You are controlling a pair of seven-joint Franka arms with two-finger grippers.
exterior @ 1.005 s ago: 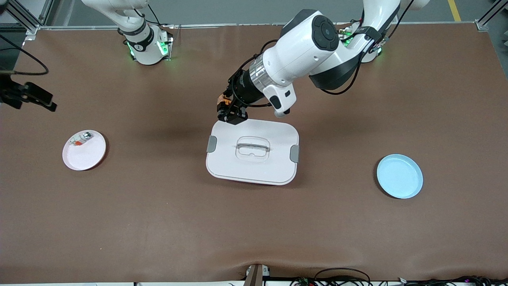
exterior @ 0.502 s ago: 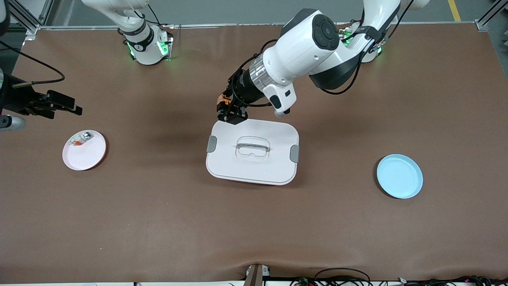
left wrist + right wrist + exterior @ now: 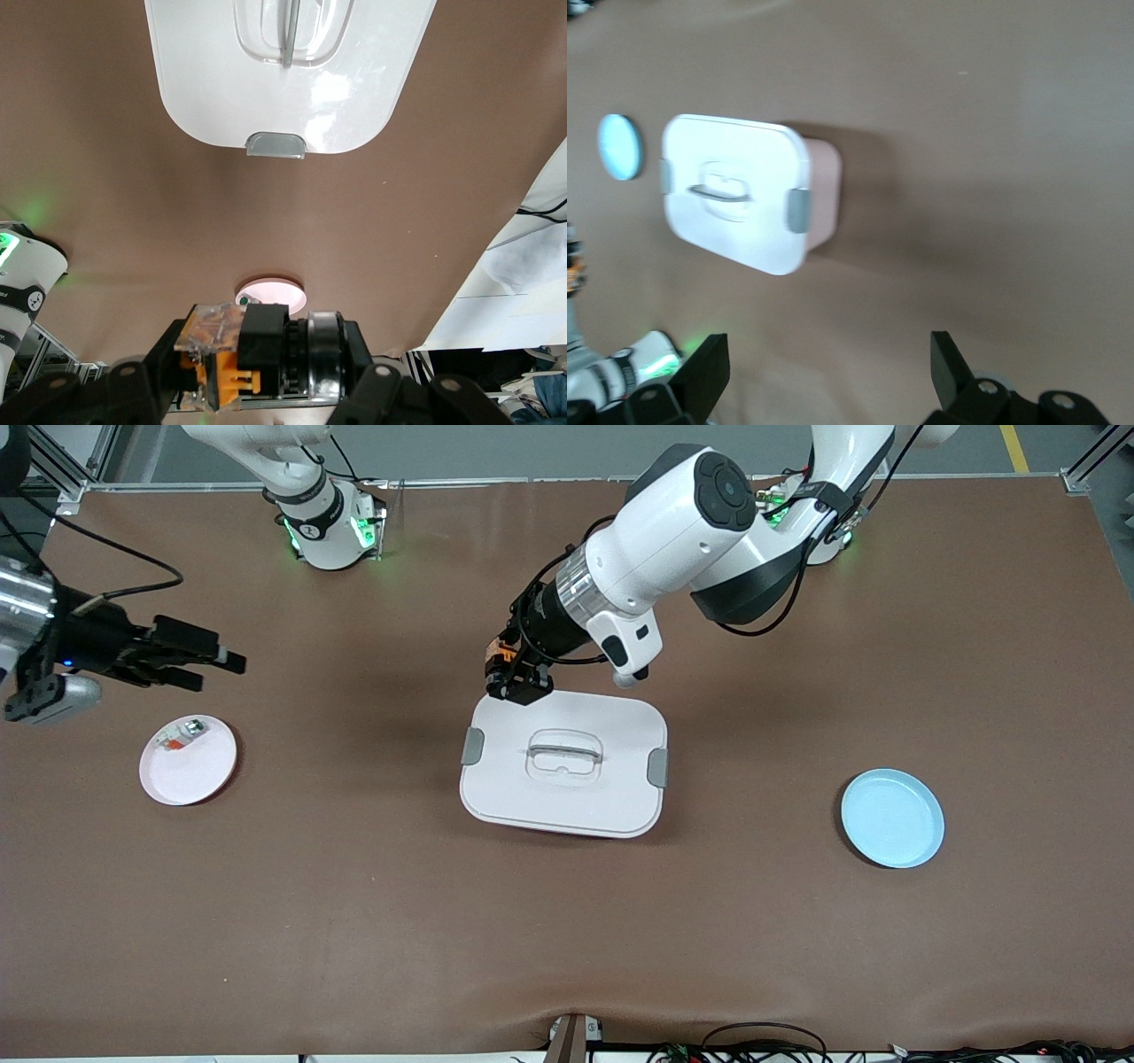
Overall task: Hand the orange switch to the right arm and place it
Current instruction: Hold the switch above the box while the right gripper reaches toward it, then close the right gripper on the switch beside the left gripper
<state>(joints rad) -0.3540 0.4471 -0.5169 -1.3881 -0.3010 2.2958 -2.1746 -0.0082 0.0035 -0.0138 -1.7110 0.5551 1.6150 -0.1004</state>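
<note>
My left gripper is shut on the orange switch and holds it over a corner of the white lidded box. In the left wrist view the switch lies crosswise between the fingers, a black body with orange and clear parts. My right gripper is open and empty. It hangs over the table at the right arm's end, above the pink plate. In the right wrist view its fingers stand wide apart with nothing between them.
The pink plate holds a small whitish-grey part with a red-orange bit. A light blue plate lies toward the left arm's end. The box has grey latches and a handle; it also shows in the right wrist view.
My right gripper has come in from the table's end toward the middle and now hangs above the pink plate. My left gripper with the switch has barely moved.
</note>
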